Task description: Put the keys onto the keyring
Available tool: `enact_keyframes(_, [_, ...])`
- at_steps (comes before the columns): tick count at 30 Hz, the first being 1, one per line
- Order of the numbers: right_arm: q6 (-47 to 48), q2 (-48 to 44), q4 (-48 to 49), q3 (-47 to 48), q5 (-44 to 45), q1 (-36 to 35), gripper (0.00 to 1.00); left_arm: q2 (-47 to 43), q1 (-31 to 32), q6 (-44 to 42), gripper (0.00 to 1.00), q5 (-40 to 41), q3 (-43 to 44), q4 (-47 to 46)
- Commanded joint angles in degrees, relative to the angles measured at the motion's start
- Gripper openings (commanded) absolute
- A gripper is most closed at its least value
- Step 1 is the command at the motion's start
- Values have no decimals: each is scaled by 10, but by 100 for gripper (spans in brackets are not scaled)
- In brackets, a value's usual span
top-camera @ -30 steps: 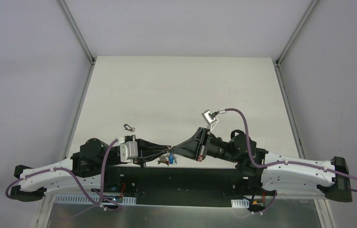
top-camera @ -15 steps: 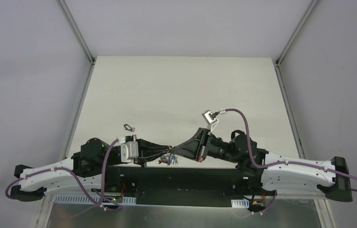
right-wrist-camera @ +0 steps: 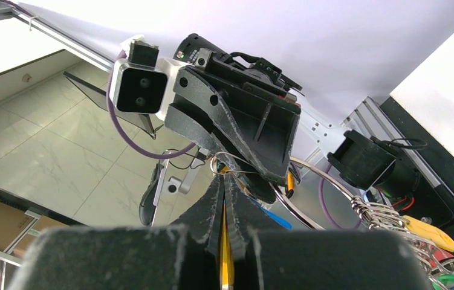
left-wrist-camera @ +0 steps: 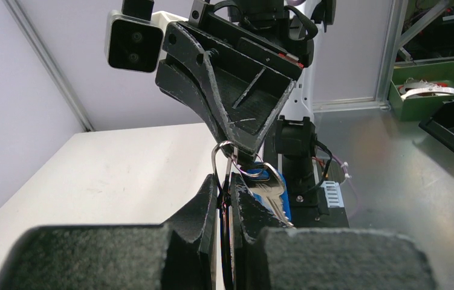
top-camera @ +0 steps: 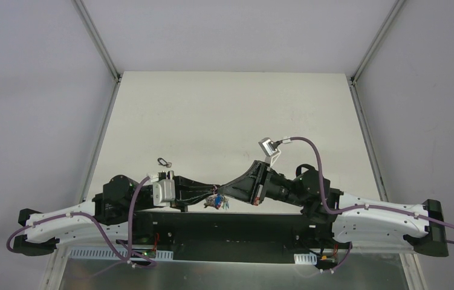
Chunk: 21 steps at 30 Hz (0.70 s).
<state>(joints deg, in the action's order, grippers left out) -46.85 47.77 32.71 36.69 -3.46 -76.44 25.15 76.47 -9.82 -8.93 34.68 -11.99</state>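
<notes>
A pale cream rectangular bench (top-camera: pixel 230 109) filled the centre, flanked by plain grey walls (top-camera: pixel 31 103) and slanting aluminium rails (top-camera: pixel 96 39). In the left wrist view, a green plastic bin (left-wrist-camera: pixel 436 81) sat at right.

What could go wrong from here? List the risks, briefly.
1. The left gripper and right gripper pinch the thin keyring tip to tip; a small pull might twist it free.
2. The blue-capped key hangs loose near the table's near edge; a slip could drop the bunch there.

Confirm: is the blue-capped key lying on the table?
No, the blue-capped key hangs in the air on a small ring, right below the left gripper.
</notes>
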Motion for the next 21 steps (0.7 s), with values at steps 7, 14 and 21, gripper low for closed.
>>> enact_keyframes(7, [32,-2,49,68,7,0,0,16,2,10,0,-33,-9,-33])
enact_keyframes(14, [51,13,29,115,-16,0,0,31,2,12,0,-23,-15,-36])
enact_keyframes(21, [46,21,30,118,-19,0,0,31,2,12,0,-4,-7,-20])
